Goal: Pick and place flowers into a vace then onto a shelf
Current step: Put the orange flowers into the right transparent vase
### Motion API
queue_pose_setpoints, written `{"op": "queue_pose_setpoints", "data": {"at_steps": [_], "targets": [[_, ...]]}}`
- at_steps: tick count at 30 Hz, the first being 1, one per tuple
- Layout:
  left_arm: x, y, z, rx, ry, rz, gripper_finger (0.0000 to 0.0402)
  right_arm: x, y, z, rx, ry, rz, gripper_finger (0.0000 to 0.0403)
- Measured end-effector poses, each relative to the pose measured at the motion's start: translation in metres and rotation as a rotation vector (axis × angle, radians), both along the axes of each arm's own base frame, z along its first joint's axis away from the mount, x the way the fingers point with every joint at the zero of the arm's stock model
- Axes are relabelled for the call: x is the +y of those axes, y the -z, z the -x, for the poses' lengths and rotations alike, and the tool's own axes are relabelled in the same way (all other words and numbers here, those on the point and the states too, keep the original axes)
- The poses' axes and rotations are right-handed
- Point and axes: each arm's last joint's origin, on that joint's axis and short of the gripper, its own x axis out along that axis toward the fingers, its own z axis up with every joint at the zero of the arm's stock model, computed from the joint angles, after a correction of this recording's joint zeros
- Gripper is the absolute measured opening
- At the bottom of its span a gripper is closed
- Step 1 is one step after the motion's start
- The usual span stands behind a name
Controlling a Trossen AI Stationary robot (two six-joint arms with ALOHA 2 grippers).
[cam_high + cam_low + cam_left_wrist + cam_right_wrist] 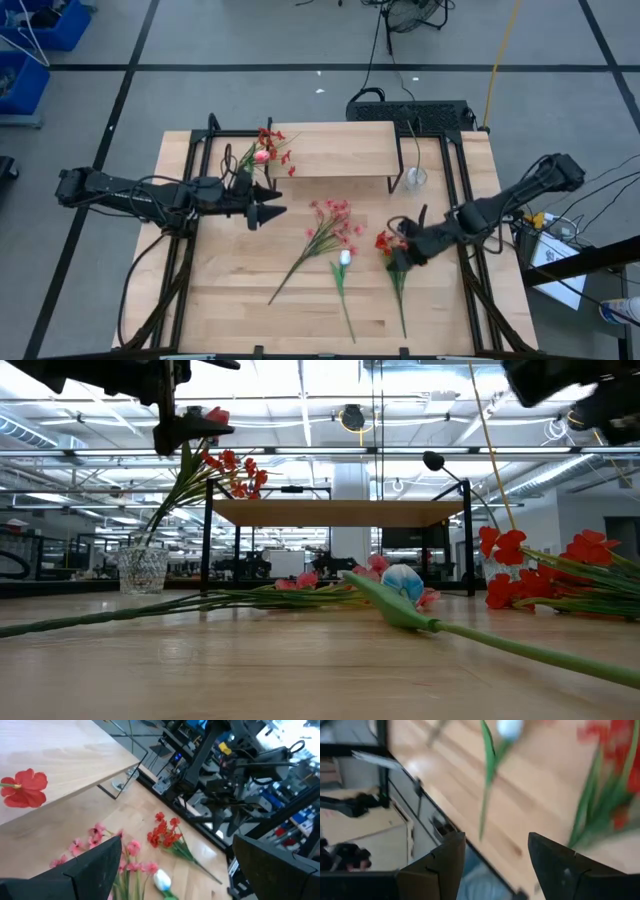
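Note:
A glass vase (143, 570) stands left of the shelf (335, 150) and holds red blossoms and a pink bud (265, 150); their stems stick into it. On the table lie a pink spray (330, 225), a white tulip (345, 258) and a red spray (385, 242). My left gripper (275, 203) is open and hovers just near of the vase, fingers pointing right; nothing is between its fingers (177, 845). My right gripper (402, 252) is open above the red spray's stems; in its wrist view (495, 837) the spray lies beside one finger.
A small clear glass (415, 178) stands by the shelf's right legs. Black frame rails (190, 250) run along both sides of the table. A black case (410, 110) sits behind the far edge. Bare wood shows in the near left part of the tabletop.

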Motion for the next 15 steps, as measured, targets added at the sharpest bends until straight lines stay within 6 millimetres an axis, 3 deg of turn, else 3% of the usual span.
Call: {"op": "queue_pose_setpoints", "data": {"at_steps": [7,15], "targets": [[0.0,0.003,0.001,0.035,0.011,-0.042,0.0386,0.015,0.023,-0.001,0.206,0.058,-0.009,0.021],[0.0,0.003,0.001,0.036,0.011,-0.038,0.0386,0.027,0.064,-0.017,0.409,0.032,0.033,0.021]]}}
